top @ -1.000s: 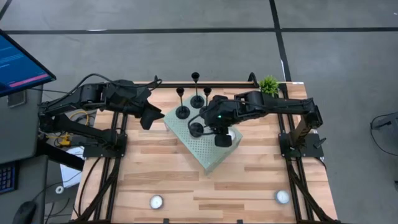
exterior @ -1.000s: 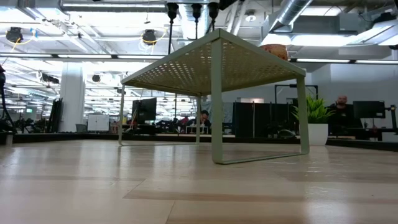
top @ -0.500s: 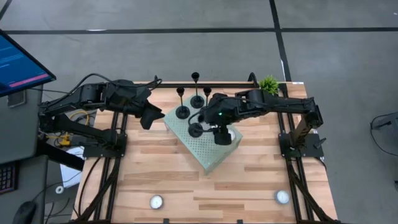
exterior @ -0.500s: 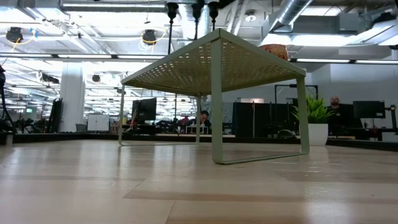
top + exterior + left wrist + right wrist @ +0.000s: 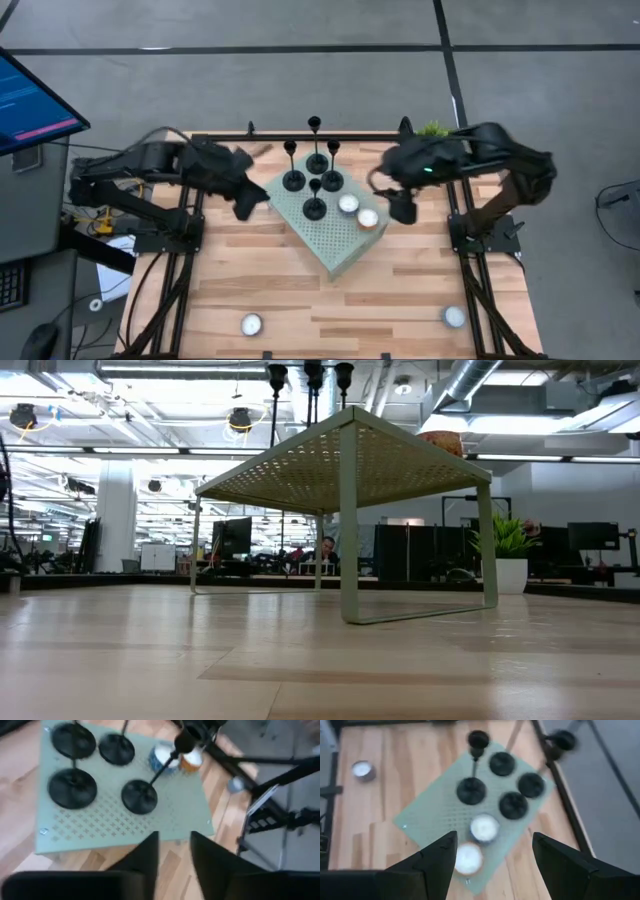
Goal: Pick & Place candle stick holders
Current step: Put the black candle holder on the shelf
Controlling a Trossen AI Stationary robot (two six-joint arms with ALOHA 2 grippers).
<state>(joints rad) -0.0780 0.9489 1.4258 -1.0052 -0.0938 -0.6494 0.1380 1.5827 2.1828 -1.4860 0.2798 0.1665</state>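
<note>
Four black candle stick holders (image 5: 314, 208) stand upright by their disc bases on a pale green perforated stand (image 5: 335, 245) at the table's middle. The left wrist view shows them (image 5: 140, 796) and so does the right wrist view (image 5: 471, 790). My left gripper (image 5: 250, 205) hovers just left of the stand, open, with nothing between its fingers (image 5: 174, 852). My right gripper (image 5: 403, 208) hangs high to the right of the stand, wide open and holding nothing (image 5: 495, 865).
Two tealights (image 5: 348, 204) (image 5: 368, 218) sit on the stand's right part, next to the holders. Two more tealights (image 5: 250, 324) (image 5: 455, 317) lie near the table's front edge. A small green plant (image 5: 432, 130) stands at the far right corner.
My right gripper has risen from over the stand and drawn back toward the table's right edge, uncovering the two tealights there. My left gripper has shifted a little toward the stand. The holders have stayed in place.
</note>
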